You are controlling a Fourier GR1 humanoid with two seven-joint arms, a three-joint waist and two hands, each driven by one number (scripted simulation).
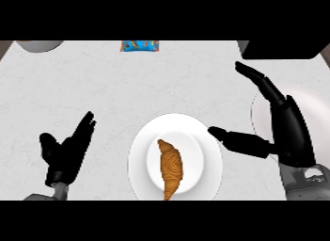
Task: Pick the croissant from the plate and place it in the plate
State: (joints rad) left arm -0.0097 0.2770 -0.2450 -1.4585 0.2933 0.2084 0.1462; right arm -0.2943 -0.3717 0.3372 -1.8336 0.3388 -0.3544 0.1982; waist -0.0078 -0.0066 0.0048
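A round white plate (143,141) sits on the pale marbled counter top (91,89), low in the middle of the head view. On it lies one golden-brown croissant (170,168), long and narrow, its pointed ends toward the far and near rims, set about at the plate's centre and reaching down to the near rim. Nothing else is on that plate.

A second white plate (317,106) lies at the right side of the counter, much of it covered by the robot's right arm; no food can be seen on the part that shows.

The black right hand (285,132) hangs over the gap between the two plates. Its fingers bend toward the far left and its thumb juts left, the tip just over the right rim of the croissant's plate. The hand is spread wide and grasps nothing; the croissant lies apart from it.

The black left hand (65,151) shows at the lower left beside the plate, fingers up and relaxed, spread and holding nothing.

At the far edge are a small blue packet with orange markings (140,46), its print too small to read, a grey rounded vessel (39,45) at the far left corner, and a dark box-like object (285,49) at the far right.
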